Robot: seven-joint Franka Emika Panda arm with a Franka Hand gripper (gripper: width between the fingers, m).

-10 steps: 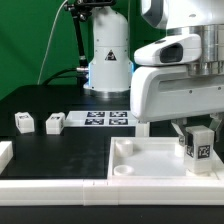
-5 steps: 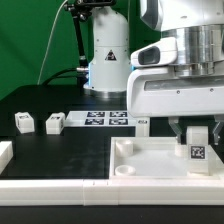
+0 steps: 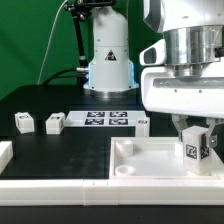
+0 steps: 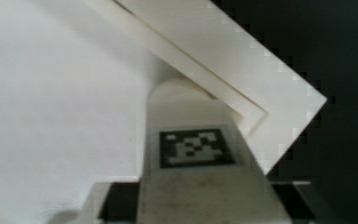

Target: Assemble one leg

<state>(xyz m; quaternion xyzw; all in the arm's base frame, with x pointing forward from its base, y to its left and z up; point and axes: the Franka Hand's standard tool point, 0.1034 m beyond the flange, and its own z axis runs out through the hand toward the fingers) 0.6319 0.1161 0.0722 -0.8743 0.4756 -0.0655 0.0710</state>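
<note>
My gripper (image 3: pixel 197 146) is shut on a leg (image 3: pixel 196 150), a small white block with a black-and-white tag on its side. It holds the leg upright over the large white panel (image 3: pixel 140 165), near the panel's corner on the exterior view's right. In the wrist view the leg (image 4: pixel 197 140) stands between my dark fingers (image 4: pixel 123 200), pointing at the panel's corner (image 4: pixel 265 80). Two more legs (image 3: pixel 22 122) (image 3: pixel 54 123) lie on the black table at the exterior view's left.
The marker board (image 3: pixel 107 119) lies flat behind the panel. A white rim piece (image 3: pixel 4 153) sits at the exterior view's left edge. A white robot base (image 3: pixel 108 55) stands at the back. A round socket (image 3: pixel 125 170) shows in the panel's near corner.
The gripper has turned about its vertical axis with the leg in it, so the tag now faces more to the left. The leg stays over the same corner.
</note>
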